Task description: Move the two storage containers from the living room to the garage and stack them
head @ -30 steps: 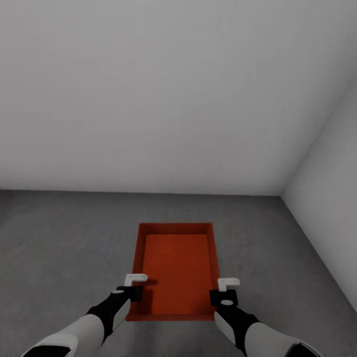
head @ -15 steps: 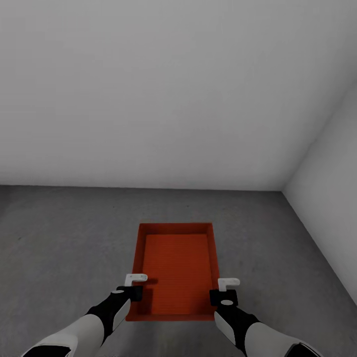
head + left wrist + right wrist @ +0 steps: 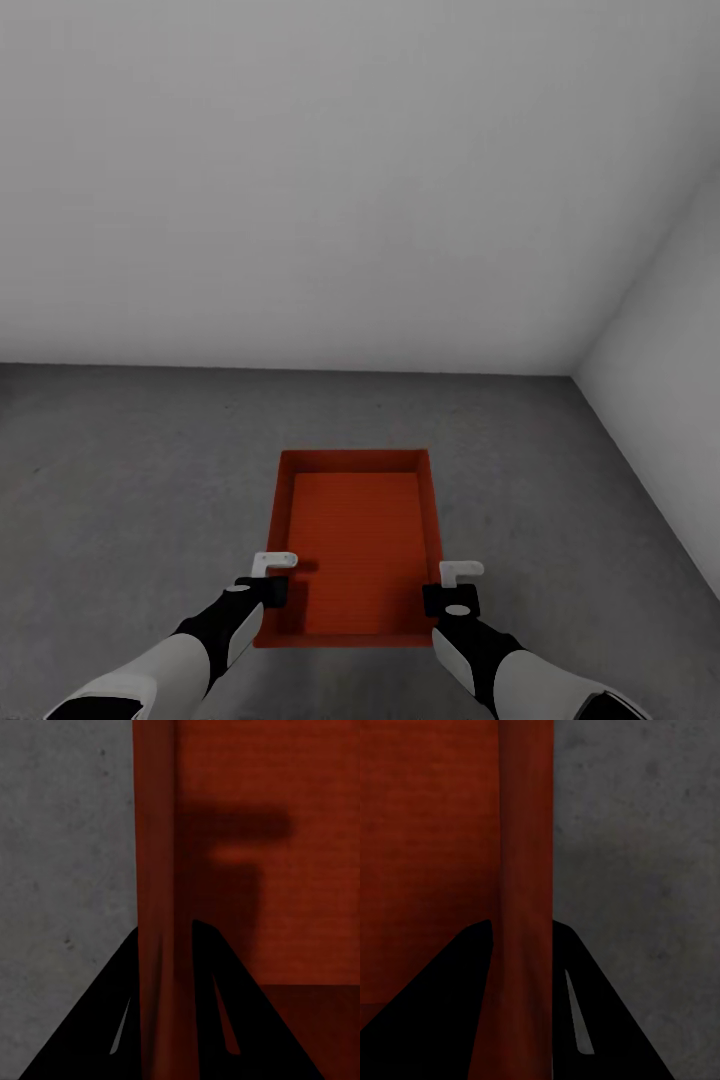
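1. Above the dark grey floor (image 3: 130, 480) of the garage, one orange-red storage container (image 3: 355, 545) is held between the two arms, its long sides running away from the robot toward the white back wall (image 3: 330, 180).
2. The container is open-topped and holds nothing; a ribbed bottom shows inside its low walls.
3. The left gripper (image 3: 272, 577) sits at the container's left long wall, close to the near corner. In the left wrist view its two dark fingers (image 3: 120, 1020) stand on either side of that wall (image 3: 157, 870), one outside and one inside, pressed closed on it.
4. The right gripper (image 3: 458, 585) sits at the container's right long wall, likewise near the near corner. In the right wrist view its fingers (image 3: 442, 1020) straddle that wall (image 3: 526, 870) the same way, clamped on it.
5. Past the container's right side, a second white wall (image 3: 670, 400) meets the back wall in a corner, well apart from the container.
6. Both wrist views show rough grey floor (image 3: 645, 870) beyond the container's outer side; whether the container touches the floor cannot be told.
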{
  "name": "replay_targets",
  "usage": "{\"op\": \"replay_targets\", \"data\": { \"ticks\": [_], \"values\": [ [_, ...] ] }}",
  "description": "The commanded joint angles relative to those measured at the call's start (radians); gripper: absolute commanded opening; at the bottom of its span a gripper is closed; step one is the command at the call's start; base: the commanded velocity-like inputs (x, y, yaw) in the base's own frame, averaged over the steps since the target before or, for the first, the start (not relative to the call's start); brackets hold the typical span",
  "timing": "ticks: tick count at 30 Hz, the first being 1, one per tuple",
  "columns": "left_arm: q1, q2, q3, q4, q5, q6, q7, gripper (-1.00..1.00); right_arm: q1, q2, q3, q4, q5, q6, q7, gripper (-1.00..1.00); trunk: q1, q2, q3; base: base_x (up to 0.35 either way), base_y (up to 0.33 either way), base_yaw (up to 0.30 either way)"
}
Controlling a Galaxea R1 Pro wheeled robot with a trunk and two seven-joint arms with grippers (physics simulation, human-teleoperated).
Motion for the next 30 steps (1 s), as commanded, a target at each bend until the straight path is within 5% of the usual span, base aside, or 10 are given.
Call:
{"op": "replay_targets", "data": {
  "ticks": [1, 5, 30],
  "values": [
    [0.000, 0.015, 0.031, 0.000, -0.007, 0.007, 0.066, -1.00, -0.001, -0.001, -0.024, -0.002, 0.016, -0.008, -0.022, -1.00, 0.004, -0.008, -0.005, 0.000, 0.000, 0.000],
    [0.000, 0.015, 0.030, 0.000, -0.007, 0.007, 0.066, -1.00, -0.001, -0.001, -0.024, -0.002, 0.016, -0.008, -0.022, -1.00, 0.019, -0.036, -0.024, 0.000, 0.000, 0.000],
    [0.000, 0.015, 0.031, 0.000, -0.007, 0.006, 0.066, -1.00, -0.001, -0.001, -0.024, -0.002, 0.016, -0.007, -0.022, -1.00, 0.019, -0.036, -0.065, 0.000, 0.000, 0.000]
  ]
}}
